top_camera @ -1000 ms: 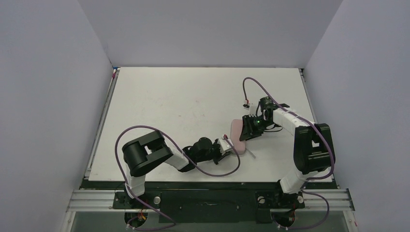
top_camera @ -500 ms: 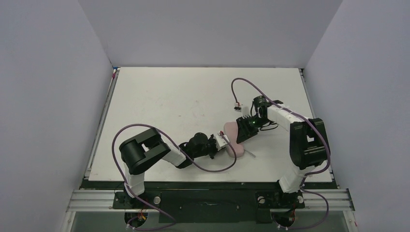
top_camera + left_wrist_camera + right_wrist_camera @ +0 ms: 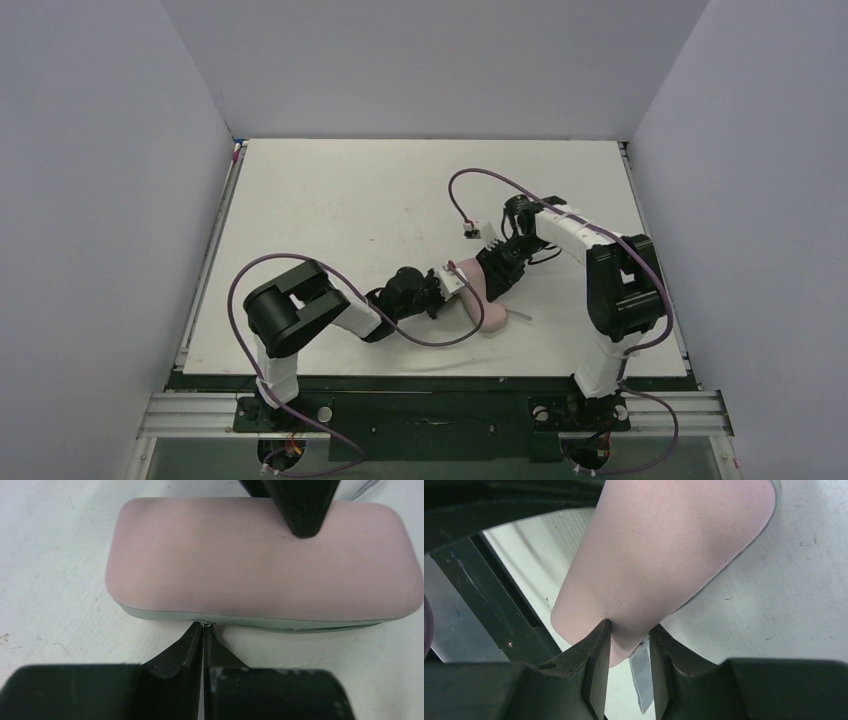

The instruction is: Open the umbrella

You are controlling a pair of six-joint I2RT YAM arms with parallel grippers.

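The umbrella itself is hidden. What shows is a pale pink oblong sleeve [image 3: 490, 312] [image 3: 260, 555] [image 3: 664, 555] with a grey-green zip seam, lying on the white table near its front edge. My left gripper [image 3: 455, 283] [image 3: 204, 626] is shut, its tips pinching a tiny silvery zipper pull at the middle of the seam. My right gripper [image 3: 497, 272] [image 3: 629, 630] is shut on one rounded end of the sleeve, where a grey strap [image 3: 641, 680] hangs between its fingers. A right fingertip [image 3: 300, 510] shows over the sleeve's far side in the left wrist view.
The table's front edge and its black rail [image 3: 489, 600] lie just beyond the sleeve's gripped end. A purple cable [image 3: 480, 185] loops over the table above the right wrist. Grey walls close in the table [image 3: 400, 200] on three sides.
The right arm has swung left and turned the sleeve, its far end going leftward. The left gripper has drawn back to the left with it, still shut at the seam.
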